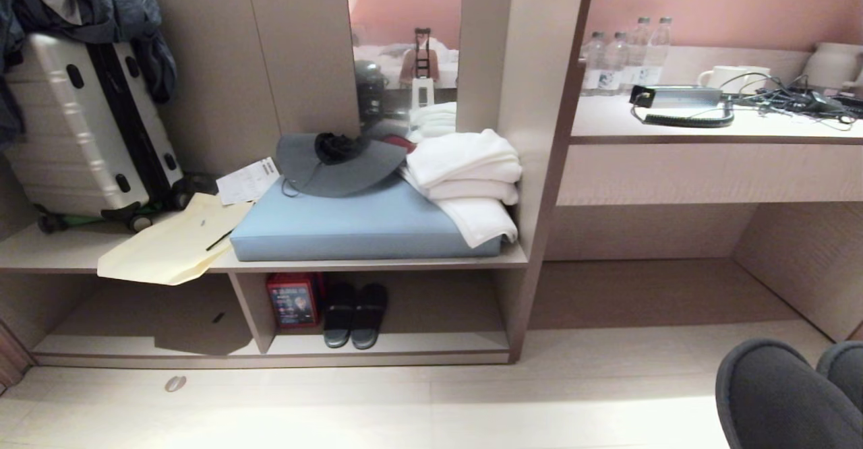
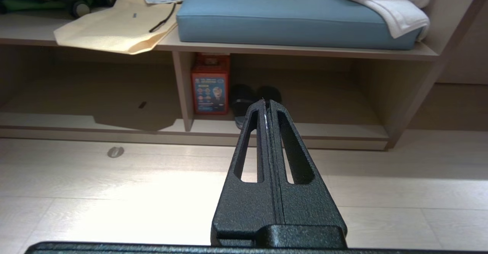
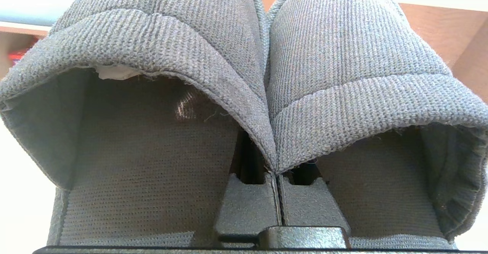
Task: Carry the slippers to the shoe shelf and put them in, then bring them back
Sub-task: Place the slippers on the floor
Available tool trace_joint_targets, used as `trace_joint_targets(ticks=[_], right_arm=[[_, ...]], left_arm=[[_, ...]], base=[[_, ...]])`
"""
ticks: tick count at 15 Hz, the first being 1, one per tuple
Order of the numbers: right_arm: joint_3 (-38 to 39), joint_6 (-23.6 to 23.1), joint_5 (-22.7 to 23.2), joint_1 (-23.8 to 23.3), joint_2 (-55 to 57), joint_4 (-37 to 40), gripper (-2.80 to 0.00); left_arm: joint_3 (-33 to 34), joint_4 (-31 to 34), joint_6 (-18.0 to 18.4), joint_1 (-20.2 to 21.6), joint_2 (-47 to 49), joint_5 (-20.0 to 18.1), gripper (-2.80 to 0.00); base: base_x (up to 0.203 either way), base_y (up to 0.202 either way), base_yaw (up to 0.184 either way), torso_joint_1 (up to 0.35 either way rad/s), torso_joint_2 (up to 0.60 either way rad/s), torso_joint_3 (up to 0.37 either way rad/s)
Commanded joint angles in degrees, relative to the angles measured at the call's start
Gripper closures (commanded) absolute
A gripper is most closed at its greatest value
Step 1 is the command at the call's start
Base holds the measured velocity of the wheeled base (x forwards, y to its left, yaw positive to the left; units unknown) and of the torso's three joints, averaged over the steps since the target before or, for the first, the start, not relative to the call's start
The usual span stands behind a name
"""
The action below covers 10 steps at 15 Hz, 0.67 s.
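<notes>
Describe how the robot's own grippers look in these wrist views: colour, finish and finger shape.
The left gripper is matte black with a grainy, speckled finish. Its fingers are long and taper toward the tip, each cut through by a narrow elongated slot, rising from a wider black base. Of the right gripper only the blocky finger bases show, in the same textured black. No cables or markings are visible on either.

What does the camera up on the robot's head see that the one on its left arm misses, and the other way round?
Only the head view shows the upper part of the suitcase, the water bottles on the desk, and the grey slippers at its lower right corner. Only the left wrist view shows the left pincer, shut and holding nothing. Both show the shoe shelf, with black sandals beside a red box, and the blue cushion.
</notes>
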Motion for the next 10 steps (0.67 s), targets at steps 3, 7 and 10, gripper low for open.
trace_joint_targets(ticks=[3,7,10], right_arm=[[0.0,-0.1,0.0,0.0,0.1,0.0,0.0],[0.0,-0.2,0.0,0.0,0.0,-0.1,0.0],[0.0,-0.2,0.1,0.1,0.1,-0.1,0.0]], left_arm=[[0.0,0.0,0.0,0.0,0.0,0.0,0.0],[0.0,0.0,0.0,0.0,0.0,0.0,0.0],[0.0,0.0,0.0,0.0,0.0,0.0,0.0]], base=[[0.0,-0.196,0.001,0.003,0.0,0.005],[0.0,-0.197,0.004,0.004,0.0,0.002],[0.0,-0.196,0.002,0.003,0.0,0.004]])
